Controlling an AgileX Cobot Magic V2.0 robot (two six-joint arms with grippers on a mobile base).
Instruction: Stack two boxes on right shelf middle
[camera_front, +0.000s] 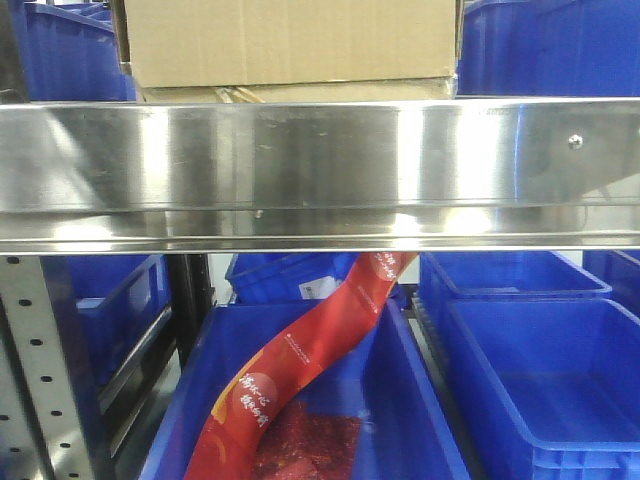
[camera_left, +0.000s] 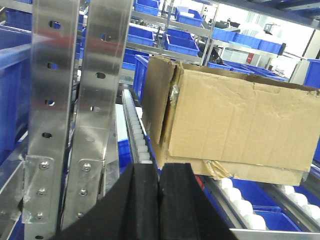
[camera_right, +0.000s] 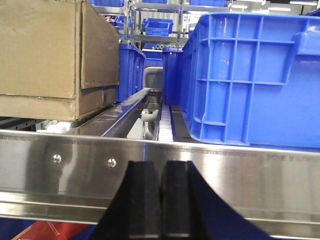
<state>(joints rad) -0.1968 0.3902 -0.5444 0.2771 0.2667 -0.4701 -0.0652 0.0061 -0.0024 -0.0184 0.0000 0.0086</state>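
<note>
One plain brown open box stands on the steel shelf (camera_front: 320, 165), its flaps folded down outside over its walls. The left wrist view shows the flaps overhanging the box's lower part (camera_left: 260, 172), which has a yellowish scrap of tape (camera_left: 215, 167). My left gripper (camera_left: 159, 170) is shut and empty, just short of the box's near corner. The right wrist view has the box (camera_right: 45, 50) at the left. My right gripper (camera_right: 161, 167) is shut and empty, in front of the shelf's rail (camera_right: 225, 170).
A blue bin (camera_right: 250, 75) sits on the shelf right of the box, across a roller track (camera_right: 162, 120). Perforated steel posts (camera_left: 52, 100) stand left of my left gripper. Below the rail are more blue bins (camera_front: 540, 380), one holding a red banner (camera_front: 300, 360).
</note>
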